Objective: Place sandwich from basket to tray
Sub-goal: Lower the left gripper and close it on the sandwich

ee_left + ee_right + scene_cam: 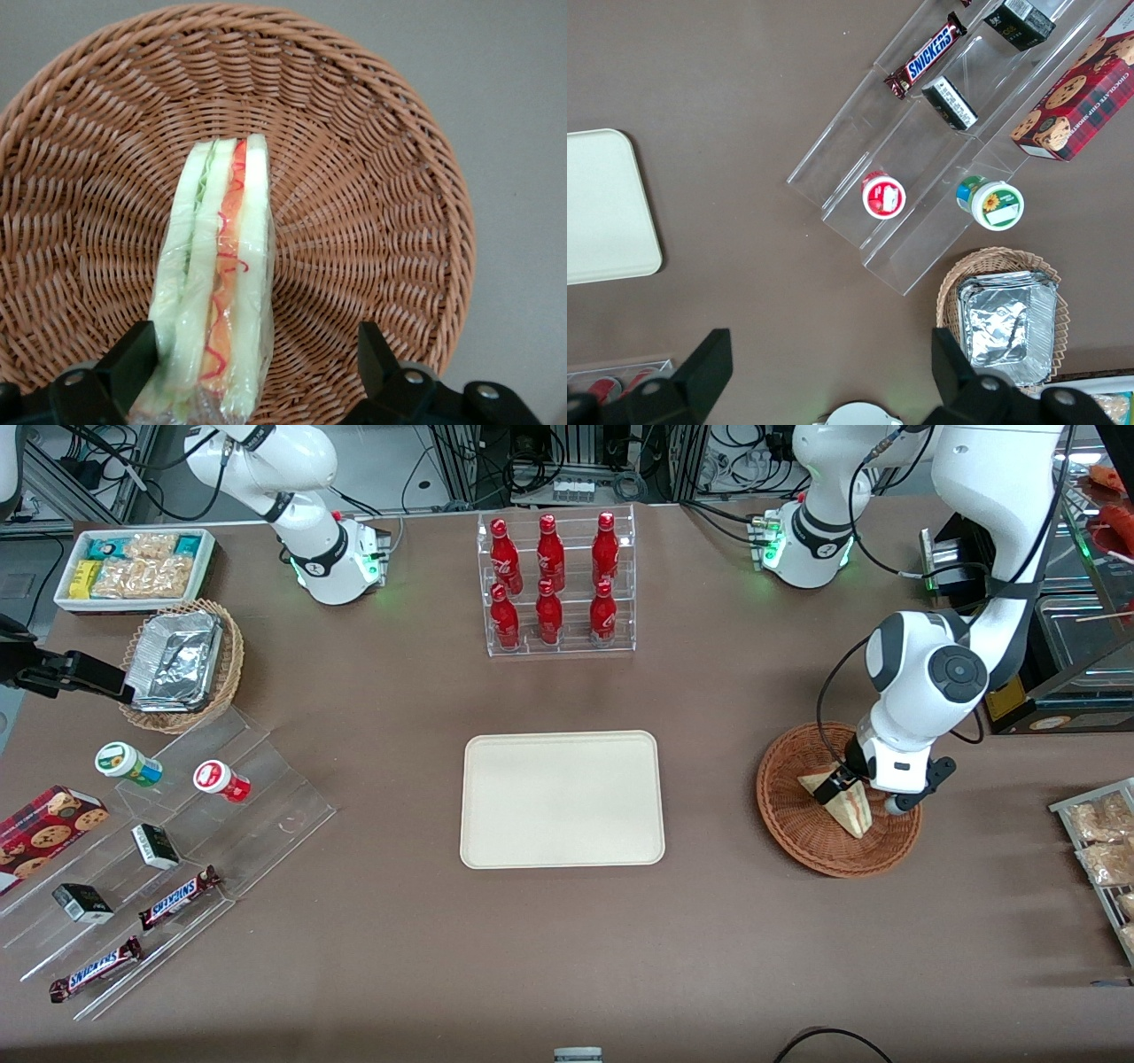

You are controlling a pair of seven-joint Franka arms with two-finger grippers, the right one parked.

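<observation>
The sandwich (849,808), a plastic-wrapped wedge of pale bread, stands on edge in the round reddish-brown basket (784,828) toward the working arm's end of the table. In the left wrist view its red, orange and green filling edge (221,266) faces the camera. My left gripper (864,793) is above the basket (372,177), open, with its fingers over the sandwich. Neither finger (133,359) touches the wrap. The cream tray (562,798) lies flat and bare at the table's middle, beside the basket.
A clear rack of red bottles (555,584) stands farther from the front camera than the tray. Packets on a wire rack (1103,841) sit at the working arm's table edge. A foil-filled tan basket (182,662), snack tub (135,567) and acrylic steps with snacks (159,841) lie toward the parked arm's end.
</observation>
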